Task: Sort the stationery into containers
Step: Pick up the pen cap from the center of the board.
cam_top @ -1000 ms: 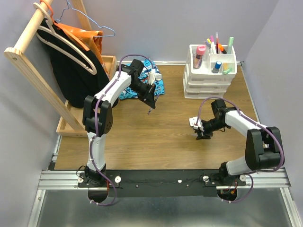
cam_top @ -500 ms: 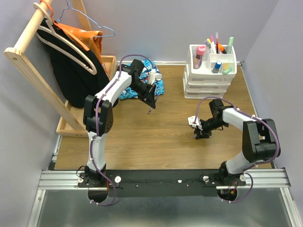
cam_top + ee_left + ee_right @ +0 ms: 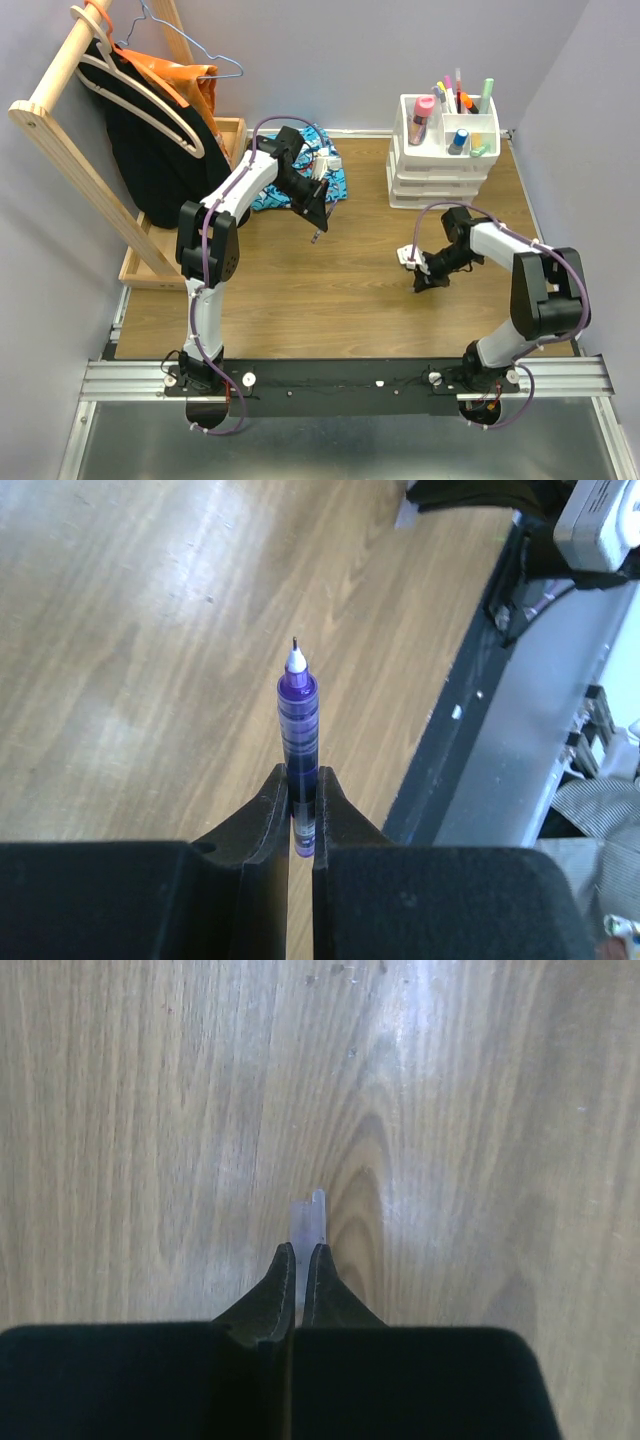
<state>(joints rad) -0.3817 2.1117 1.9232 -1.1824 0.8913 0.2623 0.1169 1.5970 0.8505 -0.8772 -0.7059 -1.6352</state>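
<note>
Observed: the left fingers are clamped on the lower barrel of a purple pen. The pen lies crosswise in the fingertips, nib end toward the wrist camera, held clear above the counter. The right fingers are pressed together on a small translucent piece that protrudes just past their tips, low over the counter; contact with the wood cannot be told. The white organiser, pens upright in its top compartments, stands well beyond the right fingers.

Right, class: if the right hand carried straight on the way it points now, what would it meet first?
The bare wooden table. The right hand points down at it, shut on a small clear piece, which would likely touch first; how near is unclear.
</note>
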